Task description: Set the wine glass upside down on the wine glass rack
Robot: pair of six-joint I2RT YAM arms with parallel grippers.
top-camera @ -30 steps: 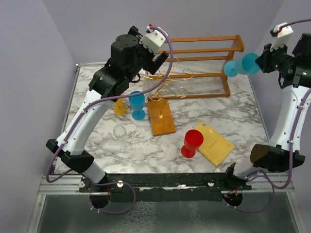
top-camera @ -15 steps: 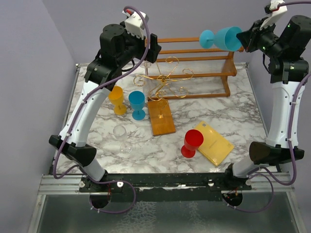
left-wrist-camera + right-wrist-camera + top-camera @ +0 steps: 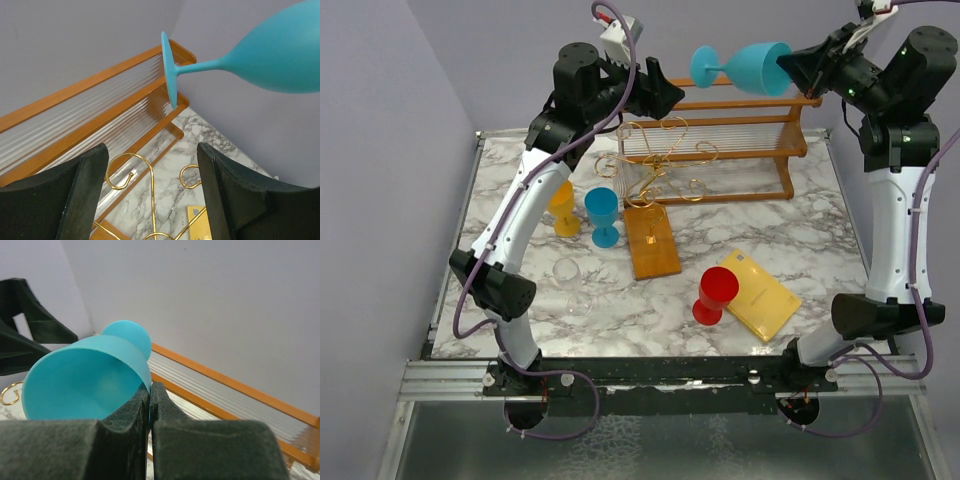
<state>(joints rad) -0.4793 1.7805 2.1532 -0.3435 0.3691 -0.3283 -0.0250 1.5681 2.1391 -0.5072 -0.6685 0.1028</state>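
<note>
My right gripper point(image 3: 798, 68) is shut on the rim of a teal wine glass point(image 3: 745, 67), held high and lying sideways with its foot pointing left; the glass also shows in the right wrist view point(image 3: 87, 377) and the left wrist view point(image 3: 260, 55). My left gripper point(image 3: 665, 97) is open and empty, raised just left of the glass's foot, above the wine glass rack. The rack point(image 3: 660, 160) is gold wire scrolls on an orange-brown wooden base point(image 3: 652, 243). Its curls show between my left fingers point(image 3: 131, 172).
A larger wooden slatted shelf point(image 3: 740, 130) stands at the back. On the marble table are a yellow glass point(image 3: 562, 205), a second teal glass point(image 3: 603, 215), a clear glass point(image 3: 570, 280), a red glass point(image 3: 713, 293) and a yellow flat card point(image 3: 760, 293).
My right gripper has carried the teal glass up and to the left. My left arm has swung right toward the glass's foot.
</note>
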